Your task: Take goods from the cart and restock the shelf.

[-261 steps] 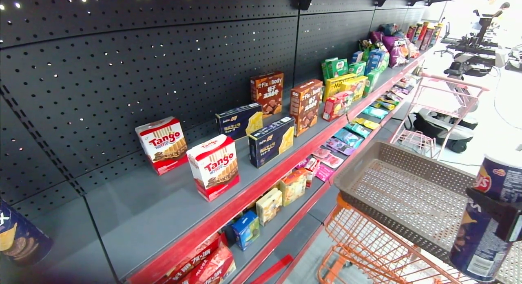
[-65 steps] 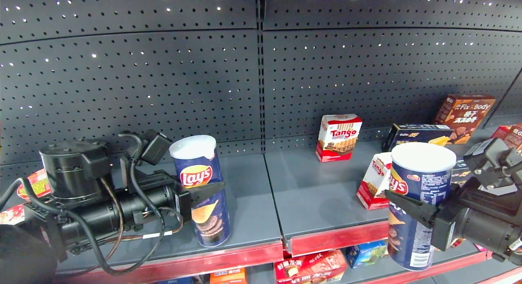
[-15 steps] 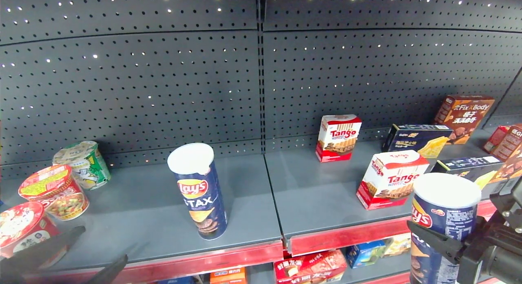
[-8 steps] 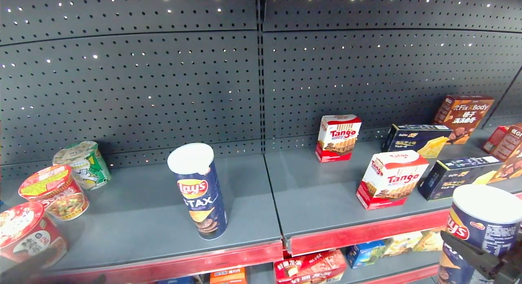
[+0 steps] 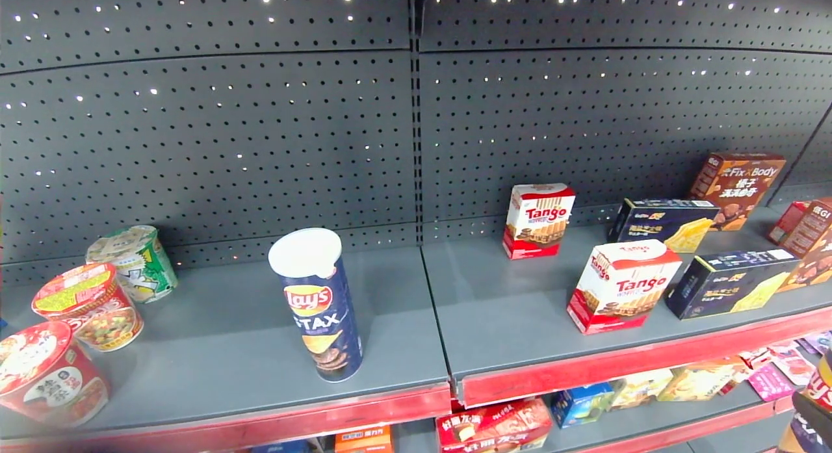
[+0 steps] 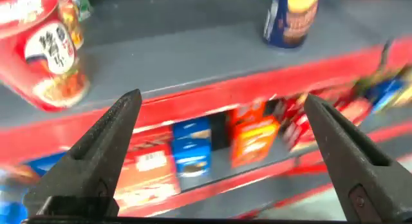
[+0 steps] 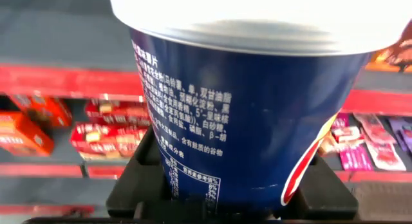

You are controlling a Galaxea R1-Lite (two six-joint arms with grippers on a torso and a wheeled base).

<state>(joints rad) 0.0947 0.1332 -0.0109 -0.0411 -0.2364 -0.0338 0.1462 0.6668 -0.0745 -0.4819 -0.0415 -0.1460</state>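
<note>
A blue chip can [image 5: 318,307] is seen standing upright on the grey shelf [image 5: 227,349]. It is placed near the red front edge, just left of the seam between the 2 shelf boards. Its white lid is on top.

A second chip can [image 7: 257,114] is held by the right gripper [image 7: 232,201]. The black fingers are pressed tight against both sides of this can, low on its body. Its white lid is turned toward the wrist camera. In the head view a small part of this can is seen at the bottom right corner, lower than the grey shelf and out in front of it.

The left gripper [image 6: 222,102] is spread wide open, and nothing is held in it. It is kept low in front of the red shelf edge, near a red noodle cup [image 5: 49,372].

3 noodle cups are lined up at the left end of the shelf. The red noodle cup is at the front, a red and yellow cup [image 5: 88,303] is behind it, and a green cup [image 5: 133,261] is at the back.

To the right of the blue chip can, a wafer box [image 5: 538,219] is set by the back wall. A second wafer box [image 5: 621,287] is set nearer the front. Farther right, a dark blue box [image 5: 663,222], a second dark blue box [image 5: 731,284] and a brown box [image 5: 738,183] are found. Small packs are kept on the lower shelf [image 5: 708,420].
</note>
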